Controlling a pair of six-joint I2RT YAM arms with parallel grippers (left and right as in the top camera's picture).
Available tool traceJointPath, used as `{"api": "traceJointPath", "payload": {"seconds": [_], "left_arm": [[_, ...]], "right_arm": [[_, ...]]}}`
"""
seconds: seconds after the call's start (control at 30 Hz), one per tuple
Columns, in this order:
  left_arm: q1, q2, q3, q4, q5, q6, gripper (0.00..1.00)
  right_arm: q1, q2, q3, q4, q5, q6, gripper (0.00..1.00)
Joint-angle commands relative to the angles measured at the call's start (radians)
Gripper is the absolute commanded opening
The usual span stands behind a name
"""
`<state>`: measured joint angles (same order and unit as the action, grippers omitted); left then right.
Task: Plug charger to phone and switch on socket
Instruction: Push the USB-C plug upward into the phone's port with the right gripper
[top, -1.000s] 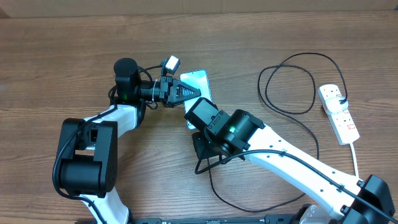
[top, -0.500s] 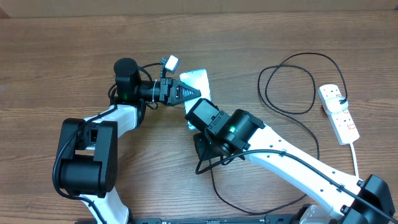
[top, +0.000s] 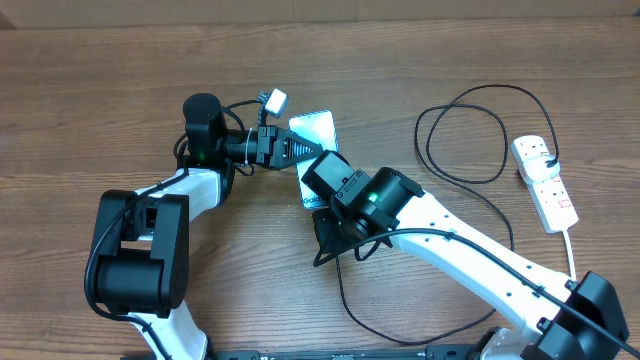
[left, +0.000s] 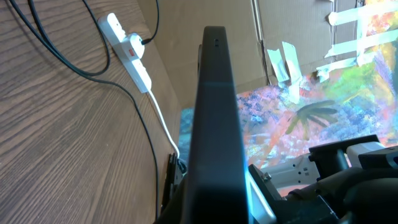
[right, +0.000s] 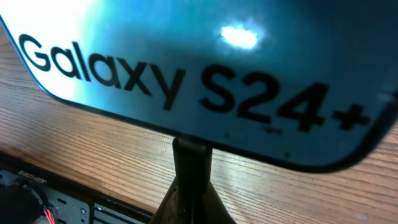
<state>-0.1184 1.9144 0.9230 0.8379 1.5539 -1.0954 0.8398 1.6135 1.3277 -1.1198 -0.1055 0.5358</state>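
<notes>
The phone (top: 314, 128) is held flat off the table, and my left gripper (top: 303, 150) is shut on it. In the left wrist view the phone (left: 214, 118) is a dark slab seen edge-on between the jaws of the left gripper (left: 214, 208). My right gripper (right: 191, 190) is shut on the charger's small plug tip (right: 191, 155). The tip stands against the lower edge of the phone (right: 199, 56), below the "Galaxy S24+" text. The charger cable (top: 470, 180) loops across the table to the socket (top: 545, 182). In the overhead view the right gripper (top: 320, 188) is hidden under its wrist.
The socket (left: 127, 45) lies at the table's right side, its white cord (top: 573, 250) running to the front edge. Loose charger cable (top: 345, 295) curls near the front between the arms. A cardboard wall stands behind the table.
My right wrist has shifted slightly up and to the right, closer against the phone's lower end. The left gripper and phone have barely moved.
</notes>
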Motion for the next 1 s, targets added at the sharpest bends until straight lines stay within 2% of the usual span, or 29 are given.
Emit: {"api": "traceJointPath", "payload": {"seconds": [0.0, 0.43, 0.97], "left_arm": [[-0.005, -0.009, 0.008, 0.005, 0.026, 0.027, 0.04], [-0.005, -0.009, 0.008, 0.005, 0.026, 0.075, 0.04], [-0.005, -0.009, 0.008, 0.004, 0.026, 0.071, 0.04]], "right_arm": [[-0.005, 0.003, 0.018, 0.005, -0.029, -0.003, 0.04], [-0.005, 0.003, 0.018, 0.014, -0.035, -0.010, 0.04], [-0.006, 0.003, 0.018, 0.036, -0.008, -0.010, 0.04]]}}
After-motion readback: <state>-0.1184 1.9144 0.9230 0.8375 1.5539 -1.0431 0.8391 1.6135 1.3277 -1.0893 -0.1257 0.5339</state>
